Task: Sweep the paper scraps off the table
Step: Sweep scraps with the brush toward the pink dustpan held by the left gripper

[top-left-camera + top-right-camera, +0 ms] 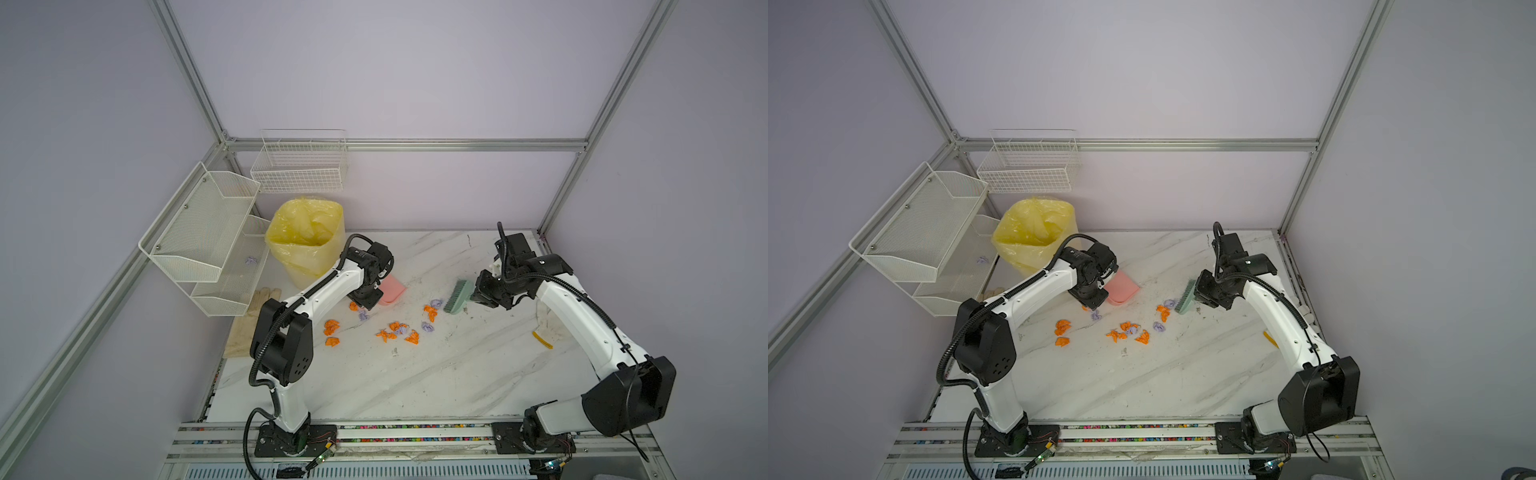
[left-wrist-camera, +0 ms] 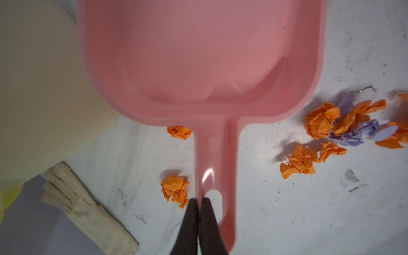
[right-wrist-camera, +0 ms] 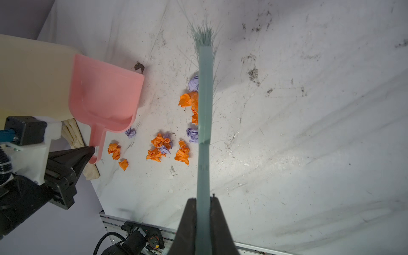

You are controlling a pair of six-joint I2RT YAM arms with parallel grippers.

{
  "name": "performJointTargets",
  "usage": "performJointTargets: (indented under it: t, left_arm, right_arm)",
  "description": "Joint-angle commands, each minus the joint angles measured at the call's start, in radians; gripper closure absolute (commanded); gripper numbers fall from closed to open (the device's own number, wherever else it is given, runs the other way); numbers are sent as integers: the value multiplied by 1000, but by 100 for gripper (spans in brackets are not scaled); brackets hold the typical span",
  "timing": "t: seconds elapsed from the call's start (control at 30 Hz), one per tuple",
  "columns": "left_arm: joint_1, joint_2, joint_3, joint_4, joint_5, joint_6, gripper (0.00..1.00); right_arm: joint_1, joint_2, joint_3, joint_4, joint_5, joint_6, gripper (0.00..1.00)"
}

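Orange and lilac paper scraps lie scattered mid-table. My left gripper is shut on the handle end of a pink dustpan, just behind the left scraps. The pan is empty. My right gripper is shut on the handle of a green brush. The brush head stands right beside the rightmost scraps. In the right wrist view the dustpan sits across the scraps from the brush.
A yellow-lined bin stands at the back left, close behind the dustpan. White wire racks hang on the left wall, one holding a lilac wad. A beige glove lies at the left edge and a yellow strip at the right.
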Motion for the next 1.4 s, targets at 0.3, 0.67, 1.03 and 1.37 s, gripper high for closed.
performJointTargets:
  t: [0.3, 0.67, 1.03, 1.37]
  left_arm:
    - [11, -6, 14, -3, 57, 25, 100]
    - [11, -11, 6, 1, 70, 20, 100]
    - [11, -12, -7, 3, 62, 24, 100]
    - [10, -41, -25, 1, 1, 54, 100]
  right_arm:
    - [128, -26, -86, -73, 27, 85, 100]
    - [169, 103, -58, 121, -102, 157, 100]
    - [151, 277, 206, 148, -7, 87, 100]
    - [47, 263, 312, -17, 170, -159, 100]
